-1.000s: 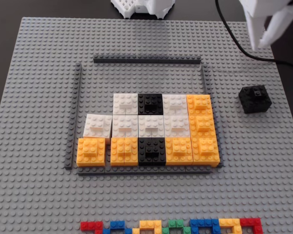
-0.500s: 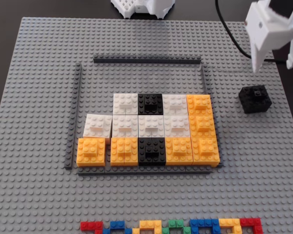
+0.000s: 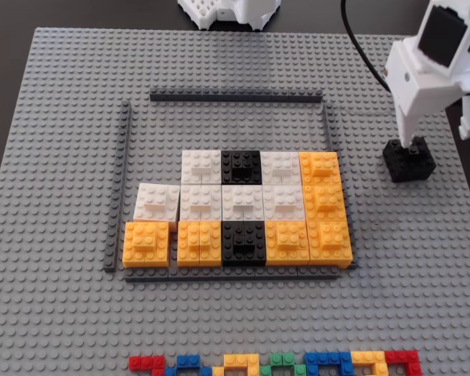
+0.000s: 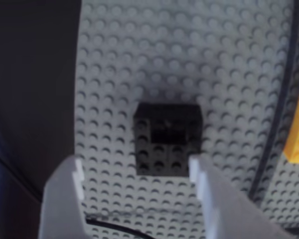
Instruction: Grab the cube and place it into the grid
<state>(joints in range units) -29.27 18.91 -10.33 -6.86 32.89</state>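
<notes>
Cube (image 3: pixel 410 160) sits alone on the baseplate (image 3: pixel 63 313), well right of the grid (image 3: pixel 235 205) in the fixed view, outside the grey frame. We read the gripper (image 3: pixel 437 139) as spread: in the wrist view both fingers (image 4: pixel 215 199) stand apart with the cube (image 4: pixel 168 139) just ahead between them, untouched. We judge the fingers are set wide to straddle it before closing. Grid's top row stays bare, likely the target.

1. No readable text, labels, brands, numbers or signs were seen in the fixed view.
2. None could be read in the wrist view either; that picture was blurred.
</notes>
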